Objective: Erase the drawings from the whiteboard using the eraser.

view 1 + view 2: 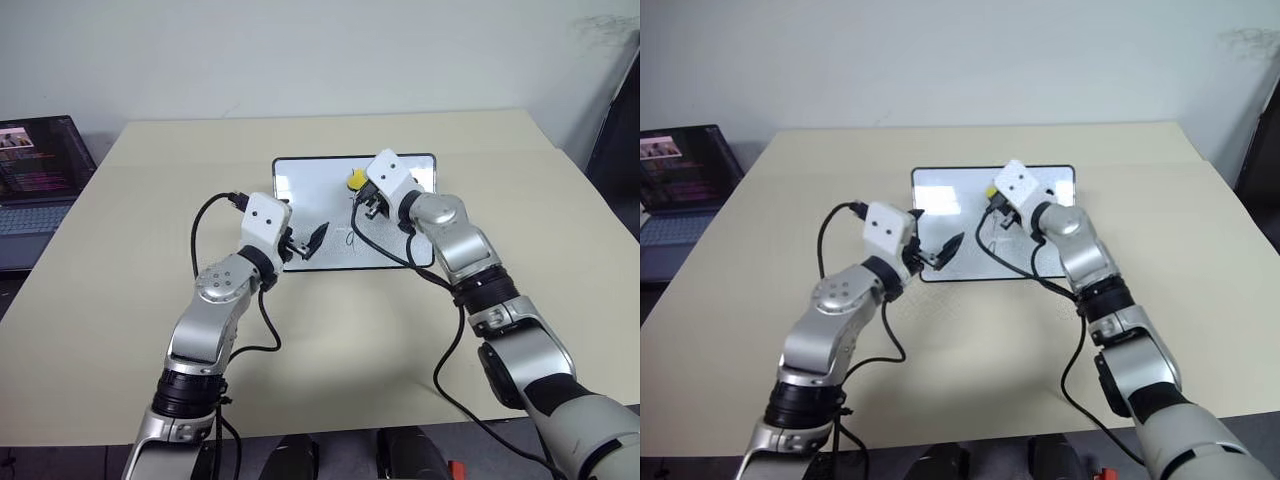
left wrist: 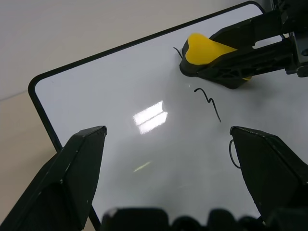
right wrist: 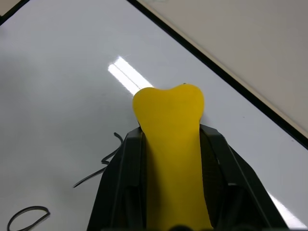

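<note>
Whiteboard [image 1: 310, 200] lies flat on the beige bench [image 1: 120, 300] in the left eye view, with both arms reaching over it. The right gripper [image 1: 362, 196] has its fingers clamped on the yellow eraser [image 1: 356, 179], which pokes out past their tips over the far half of the board. The left gripper [image 1: 305, 244] hangs over the near edge of the board, its black fingers spread apart with nothing between them. A faint dark mark shows on the board just below the right fingers, near the lower edge. Off to the left of the left fingers, well apart from the board, an open laptop [image 1: 35, 170] sits at the bench's side. In the left wrist view, the two left fingers [image 2: 72, 178] stand wide apart over the glossy white surface. Beyond them the eraser's dark underside sits against the board, pinched by the right fingers [image 2: 245, 53]. The drawings [image 2: 208, 100] lie between the left fingers and the eraser: a short stroke right at the eraser's tip, a squiggle just below it, and a loop close to one left finger. In the right wrist view, the eraser rises between the two closed fingers [image 3: 120, 178], its rounded end over the board, with the squiggle and loop off to one side.
</note>
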Available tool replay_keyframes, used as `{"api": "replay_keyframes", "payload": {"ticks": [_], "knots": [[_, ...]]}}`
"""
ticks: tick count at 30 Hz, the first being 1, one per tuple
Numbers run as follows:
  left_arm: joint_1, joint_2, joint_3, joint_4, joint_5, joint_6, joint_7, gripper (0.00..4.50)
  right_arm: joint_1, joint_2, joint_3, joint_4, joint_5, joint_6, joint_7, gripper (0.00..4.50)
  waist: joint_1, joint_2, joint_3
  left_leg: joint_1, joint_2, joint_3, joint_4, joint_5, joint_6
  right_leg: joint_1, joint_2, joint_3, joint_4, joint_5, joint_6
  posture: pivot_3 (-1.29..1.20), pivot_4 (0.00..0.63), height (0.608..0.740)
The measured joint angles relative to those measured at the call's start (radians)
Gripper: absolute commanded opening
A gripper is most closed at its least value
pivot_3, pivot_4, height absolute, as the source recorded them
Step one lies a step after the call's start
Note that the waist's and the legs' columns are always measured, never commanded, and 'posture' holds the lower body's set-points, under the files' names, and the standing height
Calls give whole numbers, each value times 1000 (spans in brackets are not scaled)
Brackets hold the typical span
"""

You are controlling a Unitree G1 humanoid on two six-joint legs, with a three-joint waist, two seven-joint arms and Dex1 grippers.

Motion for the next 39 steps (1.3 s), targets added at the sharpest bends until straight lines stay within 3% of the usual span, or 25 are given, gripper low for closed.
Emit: {"api": "replay_keyframes", "payload": {"ticks": [18,39], "knots": [[15,-5,-8,26,3,-42,-15,4500,-190,27,-9,327,9,-145,-25,1123,-12,0,0,1,0,1,0,0,0,0,0,1,1,0,0,0,150,740],[22,-10,-6,40,18,-49,-13,4500,-149,110,13,242,-12,-96,12,1123,-23,0,0,0,1,0,0,0,0,-1,1,1,1,1,-1,0,150,740]]}}
